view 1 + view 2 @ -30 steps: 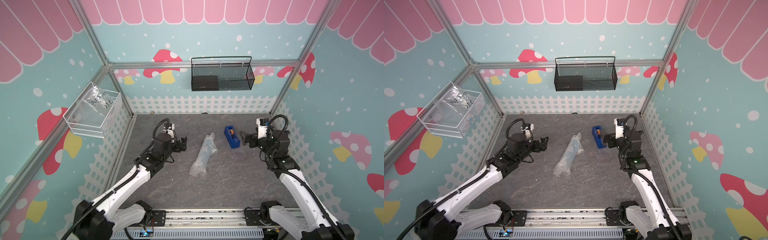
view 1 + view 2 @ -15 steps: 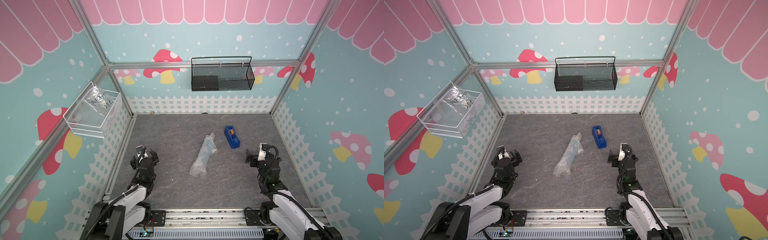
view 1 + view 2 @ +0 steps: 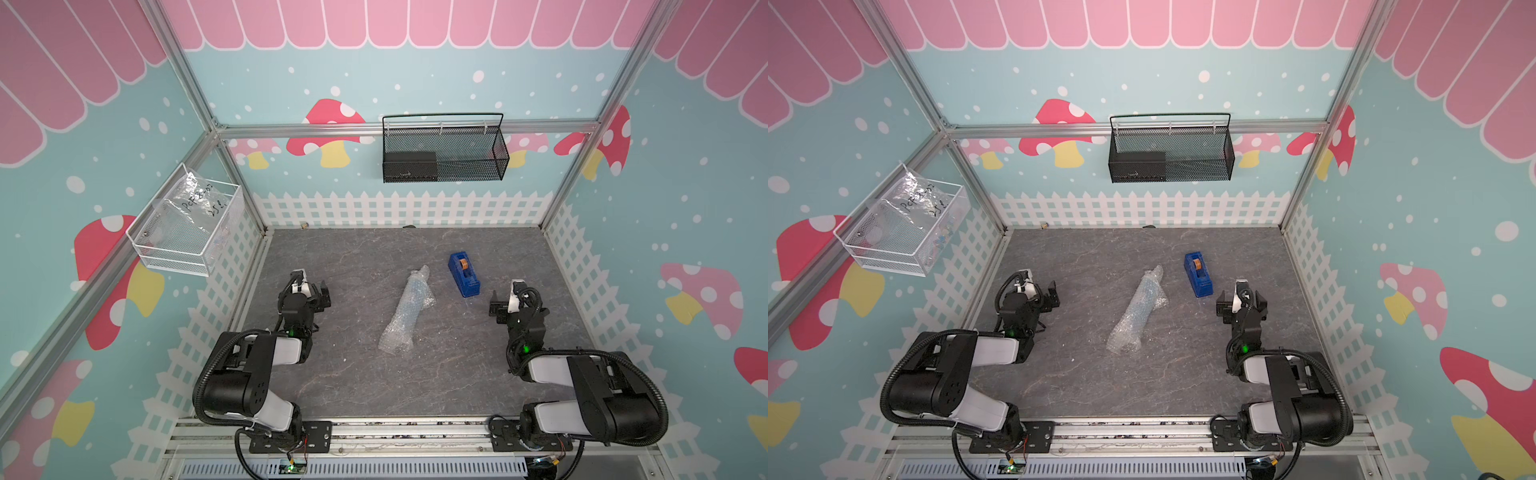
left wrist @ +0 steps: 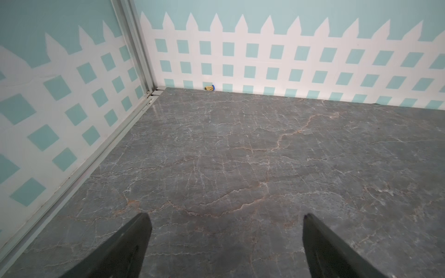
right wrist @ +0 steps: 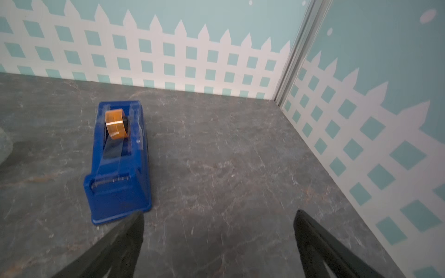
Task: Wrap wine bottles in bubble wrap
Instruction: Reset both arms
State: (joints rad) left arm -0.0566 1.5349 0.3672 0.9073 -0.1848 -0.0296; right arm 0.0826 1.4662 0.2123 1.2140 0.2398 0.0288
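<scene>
I see the blue bottle (image 3: 412, 297) lying mid-worktop (image 3: 353, 386), rolled in bubble wrap (image 3: 395, 337), near the tape dispenser (image 3: 464, 275). My left fingers (image 4: 120, 252) and right fingers (image 5: 113, 252) stand apart, holding nothing.

Catching only a blue tint of the wine bottle (image 3: 411, 297) through the bubble wrap (image 3: 392, 340); can't find the cap. Can't name the speck (image 3: 304, 225) at the far edge of the desk (image 3: 353, 374), too small. Seeing just the tips of the left pincer (image 4: 226, 216) and right pincer (image 5: 218, 213) in the wrist views, rest clipped by the frame edge.
</scene>
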